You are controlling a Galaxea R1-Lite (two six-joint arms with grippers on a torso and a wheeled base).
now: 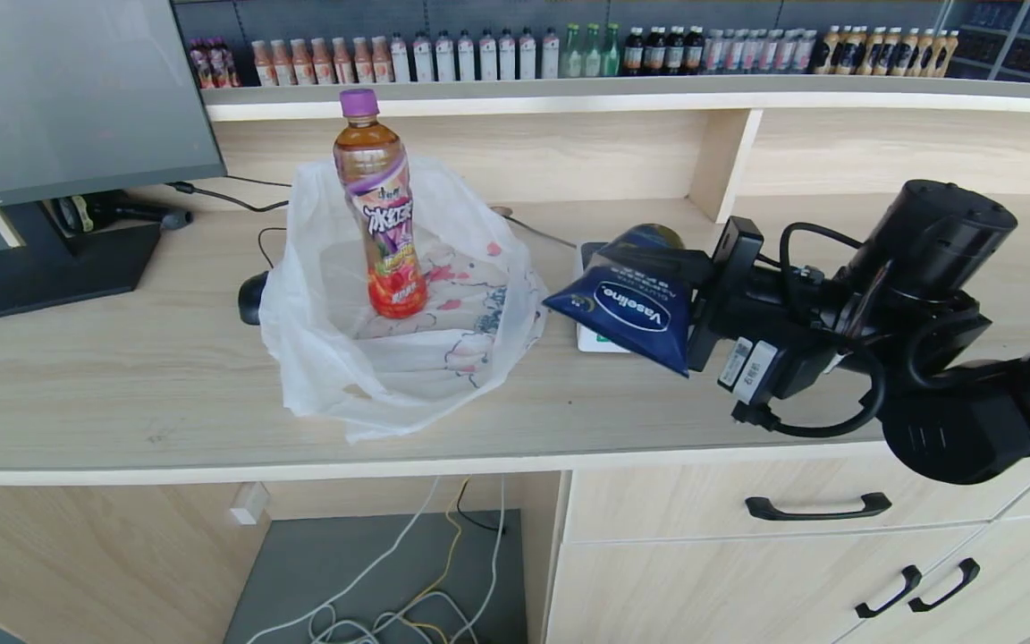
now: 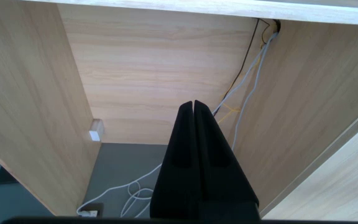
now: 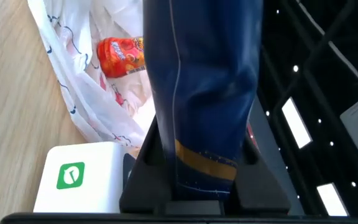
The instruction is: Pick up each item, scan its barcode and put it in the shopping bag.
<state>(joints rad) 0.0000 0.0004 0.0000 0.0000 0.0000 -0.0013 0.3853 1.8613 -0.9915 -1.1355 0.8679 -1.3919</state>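
Note:
My right gripper is shut on a dark blue lotion pouch, holding it just above the counter, over a white scanner box and right of the shopping bag. In the right wrist view the pouch hangs between the fingers, with the white scanner box and its green logo beneath. The white plastic shopping bag lies open on the counter with an upright orange tea bottle standing in it. My left gripper is shut on nothing, in front of the counter, pointing toward the leg space.
A monitor on a black stand occupies the counter's left. A black mouse lies by the bag. A raised shelf with several bottles runs behind. Drawers with black handles sit below the counter; cables lie on the floor.

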